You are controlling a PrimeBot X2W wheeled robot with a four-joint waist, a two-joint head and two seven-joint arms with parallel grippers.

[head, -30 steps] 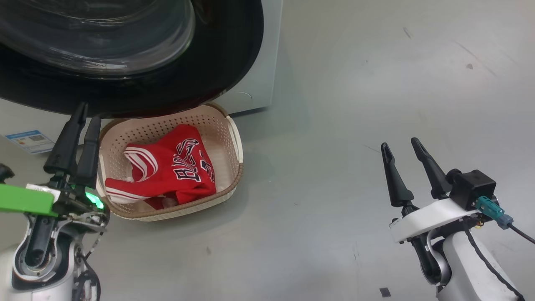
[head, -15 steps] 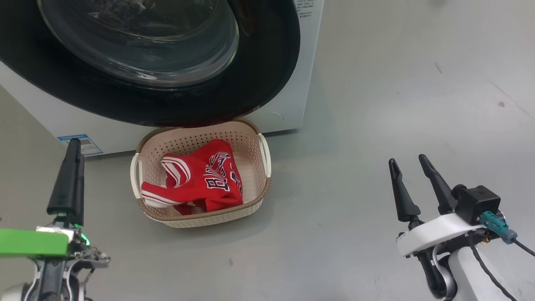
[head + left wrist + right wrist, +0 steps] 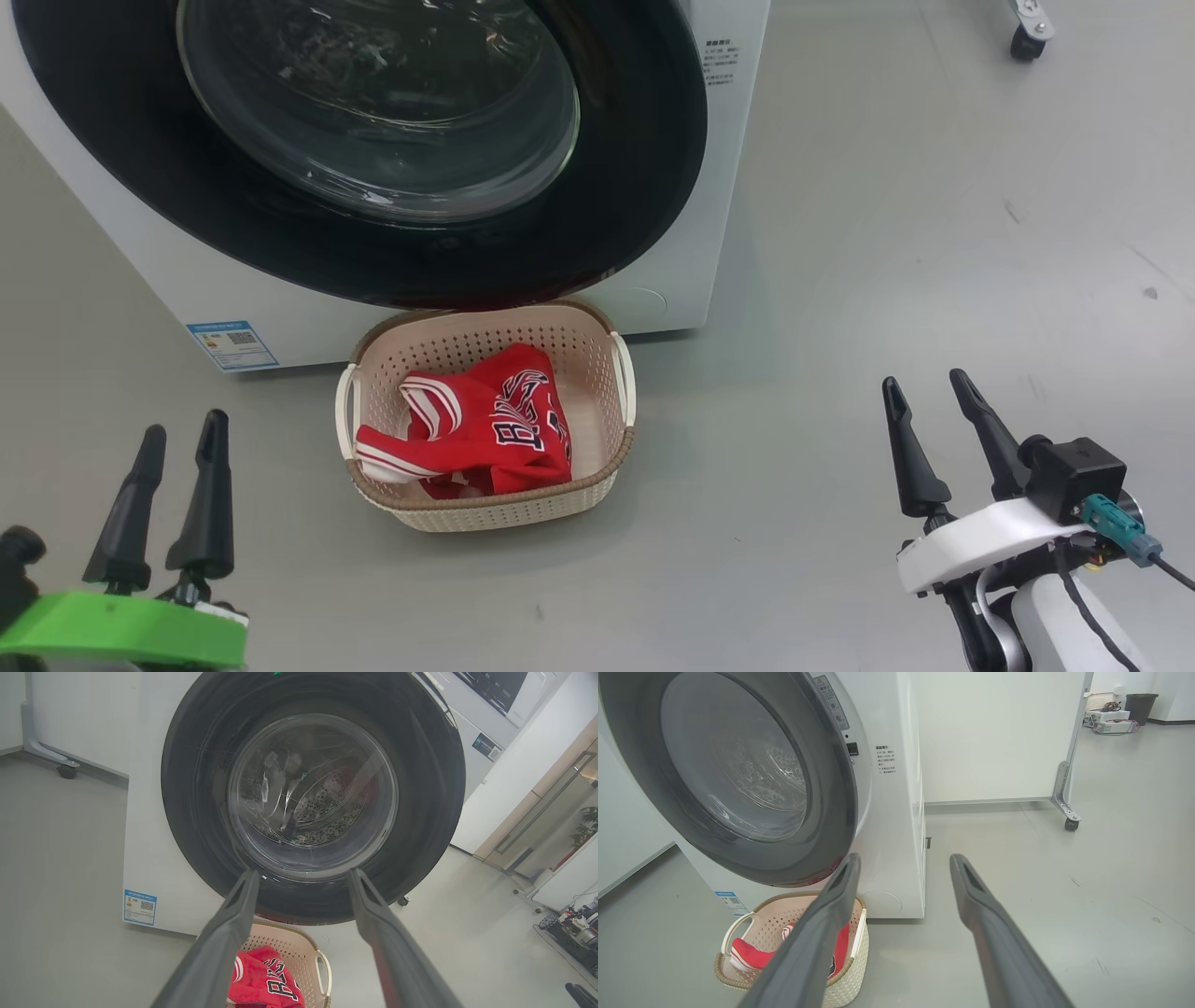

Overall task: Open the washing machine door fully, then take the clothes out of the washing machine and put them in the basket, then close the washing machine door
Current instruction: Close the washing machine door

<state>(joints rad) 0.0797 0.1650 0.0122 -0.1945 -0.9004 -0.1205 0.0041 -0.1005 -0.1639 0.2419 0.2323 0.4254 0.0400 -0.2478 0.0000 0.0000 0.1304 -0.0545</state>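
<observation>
While their fingers stand apart and empty, the left end effector (image 3: 185,425) and right end effector (image 3: 924,378) flank the basket (image 3: 495,499). It stands on the floor (image 3: 887,233) just before the washing machine (image 3: 719,233), under the lower edge of the washing machine door (image 3: 635,187), and holds the red clothes (image 3: 485,434). Bare floor lies open rightward. Beyond, the door covers the opening. The left wrist view adds the perforated drum (image 3: 327,812) behind the glass, and the right wrist view adds a castered partition (image 3: 994,742).

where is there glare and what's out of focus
Head view: white glare streaks on the door glass, soft shadow beside the basket. Left wrist view: reflections streak the glass; the left fingers look soft. Right wrist view: right fingers soft too, background sharp.
</observation>
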